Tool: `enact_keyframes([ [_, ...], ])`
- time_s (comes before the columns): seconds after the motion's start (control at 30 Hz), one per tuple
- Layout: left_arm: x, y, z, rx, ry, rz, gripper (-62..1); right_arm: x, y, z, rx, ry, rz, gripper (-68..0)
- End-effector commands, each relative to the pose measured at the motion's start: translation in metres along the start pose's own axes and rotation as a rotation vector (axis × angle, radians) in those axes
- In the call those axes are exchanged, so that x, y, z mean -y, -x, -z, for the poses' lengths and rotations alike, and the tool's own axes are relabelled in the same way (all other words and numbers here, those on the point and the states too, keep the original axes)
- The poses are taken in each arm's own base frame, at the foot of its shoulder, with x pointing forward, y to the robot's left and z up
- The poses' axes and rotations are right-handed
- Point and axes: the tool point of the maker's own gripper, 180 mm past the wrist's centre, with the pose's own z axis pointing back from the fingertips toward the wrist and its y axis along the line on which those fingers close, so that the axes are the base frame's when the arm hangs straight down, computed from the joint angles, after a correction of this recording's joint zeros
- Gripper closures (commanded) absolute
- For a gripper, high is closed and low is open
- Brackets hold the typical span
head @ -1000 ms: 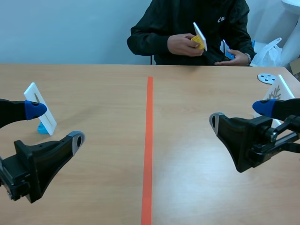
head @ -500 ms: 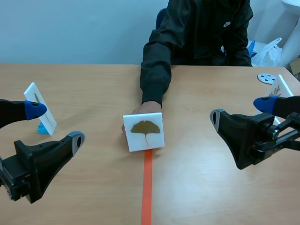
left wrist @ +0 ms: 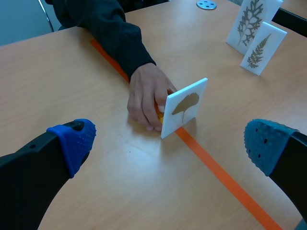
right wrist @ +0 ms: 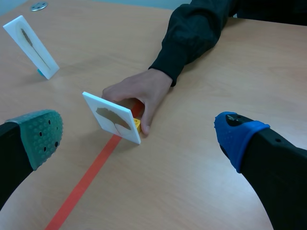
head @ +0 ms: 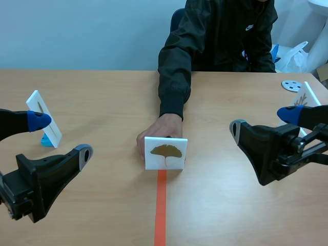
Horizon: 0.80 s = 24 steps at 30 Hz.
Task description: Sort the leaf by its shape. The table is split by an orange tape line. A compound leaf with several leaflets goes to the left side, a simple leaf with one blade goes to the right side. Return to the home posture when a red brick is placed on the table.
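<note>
Upright leaf card [head: 165, 152] standing on the orange tape line [head: 161, 205] at about mid-bench, its printed face turned toward the robot's edge of the bench [head: 102, 205]. We read the leaf as a single fan-shaped blade on one stalk, hence, in our judgement, a simple leaf bound for the right side. The card's broad face ran across the bench, roughly parallel to the near edge, so its thin side edges pointed toward the two arms. It rested on a small yellow base [right wrist: 137, 125]. A person's hand [head: 155, 131] reached in from the far edge and was cupped against the back of the card, fingers touching it. The left gripper [head: 60, 137] hung low over the left half, both fingers spread wide with nothing between them. The right gripper [head: 262, 123] hung over the right half, likewise spread and empty. The card lay ahead of and between both, inward of each. We judged the right gripper somewhat the nearer, and on the side where the card belongs. Neither touched the card. A pinch across the card's thin edges would be blocked while the hand covered its back. A narrow-leaf card [head: 43, 118] stood toward the left edge, and fern cards [left wrist: 254, 33] toward the far right corner.
</note>
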Motion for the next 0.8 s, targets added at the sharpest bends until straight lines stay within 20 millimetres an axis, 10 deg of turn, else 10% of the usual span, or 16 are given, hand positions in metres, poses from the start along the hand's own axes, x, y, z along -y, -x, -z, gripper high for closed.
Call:
enact_keyframes([
  [0.0,-0.0008,-0.0058,-0.0001,0.022,0.002,0.001,-62.3,0.0035,-0.0076,0.0003,0.024,0.002,-0.012,-67.9],
  [0.77,-0.0007,0.0021,0.0098,-0.005,0.022,0.067,-62.3,0.0037,-0.0071,0.0003,0.021,0.004,-0.016,-67.9],
])
